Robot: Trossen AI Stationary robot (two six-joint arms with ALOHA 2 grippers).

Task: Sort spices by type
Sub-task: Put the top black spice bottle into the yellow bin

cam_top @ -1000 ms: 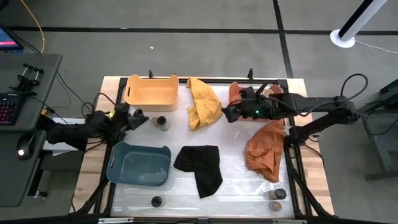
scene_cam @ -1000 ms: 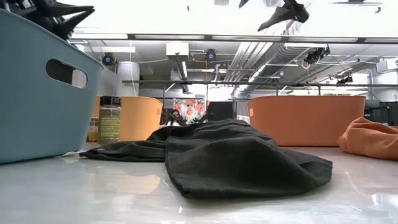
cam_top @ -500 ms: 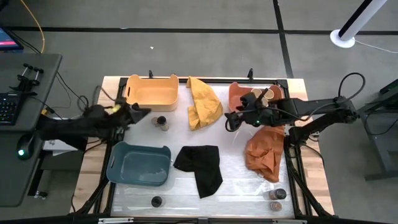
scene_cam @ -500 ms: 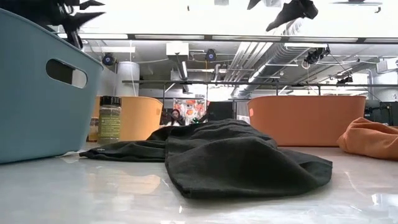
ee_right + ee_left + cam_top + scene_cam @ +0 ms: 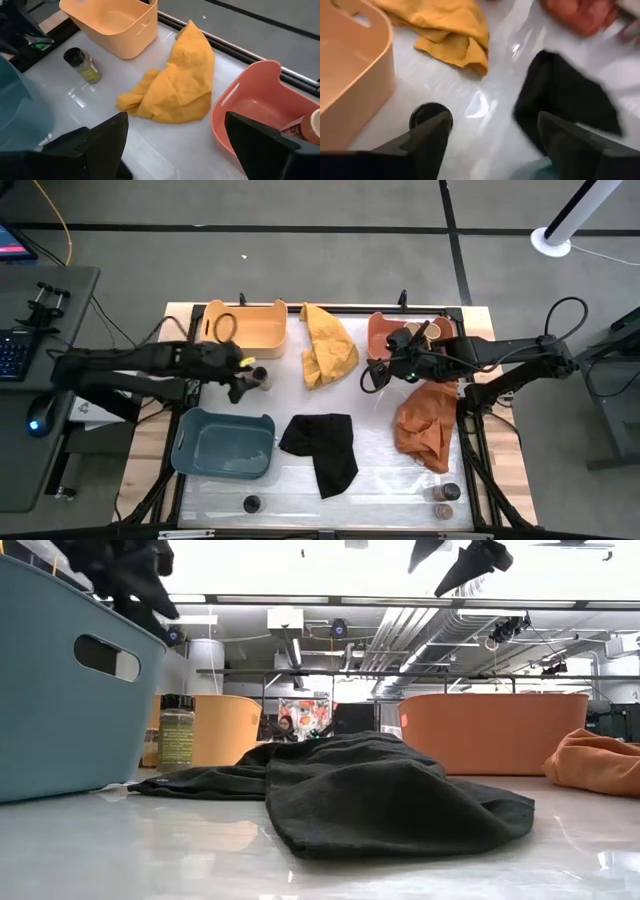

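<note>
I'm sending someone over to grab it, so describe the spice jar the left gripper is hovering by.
Find the yellow tray at the table's far left. Just in front of it, beside the yellow cloth, stands one black-lidded jar of greenish spice, another jar right beside it on its left, with the open left gripper next to it.

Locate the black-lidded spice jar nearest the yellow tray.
In the high view, the black-lidded jar stands left of centre, just below the yellow tray, beside the left gripper.
</note>
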